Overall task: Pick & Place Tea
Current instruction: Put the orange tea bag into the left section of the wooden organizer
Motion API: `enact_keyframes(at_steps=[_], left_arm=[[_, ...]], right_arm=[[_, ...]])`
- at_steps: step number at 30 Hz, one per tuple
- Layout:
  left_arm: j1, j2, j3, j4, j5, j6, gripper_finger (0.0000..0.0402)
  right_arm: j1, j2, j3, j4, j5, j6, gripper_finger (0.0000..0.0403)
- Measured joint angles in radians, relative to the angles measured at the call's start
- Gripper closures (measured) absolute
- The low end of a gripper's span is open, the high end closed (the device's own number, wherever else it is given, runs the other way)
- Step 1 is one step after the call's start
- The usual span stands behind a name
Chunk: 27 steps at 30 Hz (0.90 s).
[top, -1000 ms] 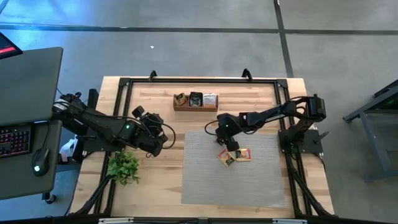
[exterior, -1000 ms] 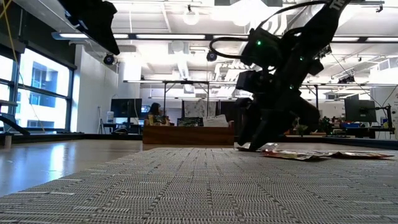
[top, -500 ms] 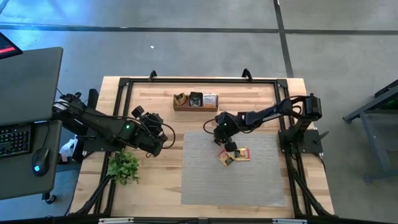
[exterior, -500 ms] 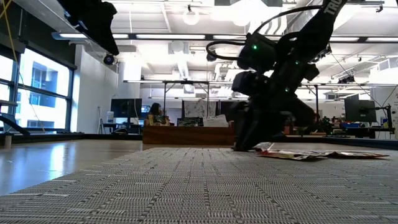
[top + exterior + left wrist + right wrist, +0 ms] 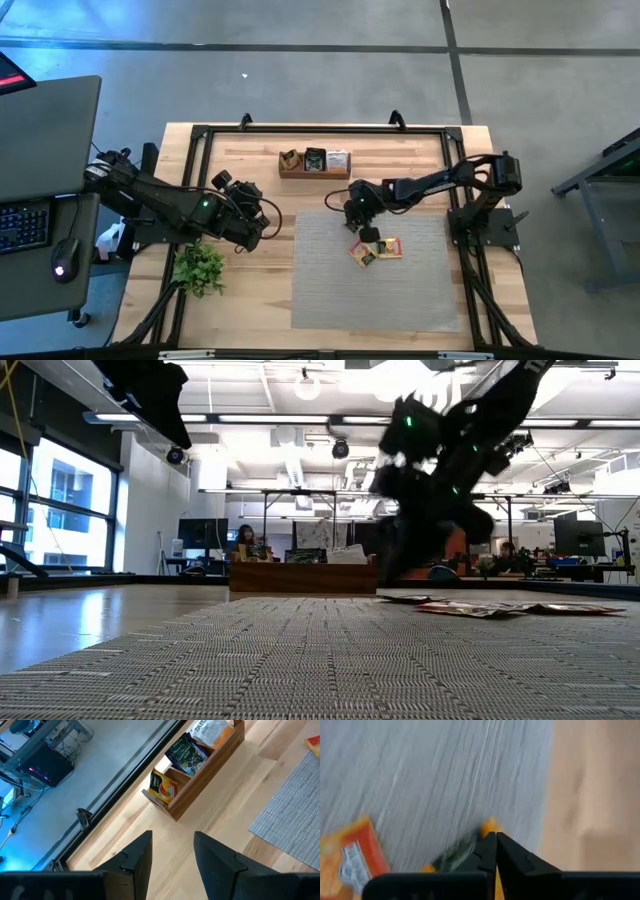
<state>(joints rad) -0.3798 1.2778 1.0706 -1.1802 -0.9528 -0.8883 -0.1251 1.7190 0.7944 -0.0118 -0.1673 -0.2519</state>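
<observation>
Clearly, right gripper [image 5: 496, 851] fingers [image 5: 485, 852] are shut on nothing above an orange-yellow sachet [image 5: 451, 855] on the mat [image 5: 445, 775].

Bright overhead ceiling lights [image 5: 300, 418], soft shadows, right arm [image 5: 440, 470] motion-blurred, right wrist view smeared

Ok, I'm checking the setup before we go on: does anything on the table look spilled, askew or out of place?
Nothing looks spilled or damaged. A few tea sachets lie loose and overlapping on the grey mat, not in the wooden box, which holds upright packets. The right gripper is shut just over that pile; the left gripper waits open beside the plant.
</observation>
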Motion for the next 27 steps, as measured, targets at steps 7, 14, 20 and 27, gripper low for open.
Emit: enact_keyframes(at_steps=[7, 14, 20, 27], left_arm=[[0.000, 0.000, 0.000, 0.000, 0.013, 0.000, 0.0260], [0.000, 0.000, 0.000, 0.002, 0.021, 0.000, 0.0260], [0.000, 0.000, 0.000, 0.003, 0.021, -0.011, 0.0260], [0.000, 0.000, 0.000, 0.006, 0.021, -0.017, 0.0260]], right_arm=[[0.040, -0.063, 0.051, -0.107, 0.136, -0.118, 0.0373], [0.061, -0.075, 0.085, -0.277, 0.186, -0.182, 0.0284], [0.052, -0.076, 0.086, -0.358, 0.216, -0.254, 0.0205], [0.001, -0.056, 0.088, -0.297, 0.083, -0.247, 0.0163]])
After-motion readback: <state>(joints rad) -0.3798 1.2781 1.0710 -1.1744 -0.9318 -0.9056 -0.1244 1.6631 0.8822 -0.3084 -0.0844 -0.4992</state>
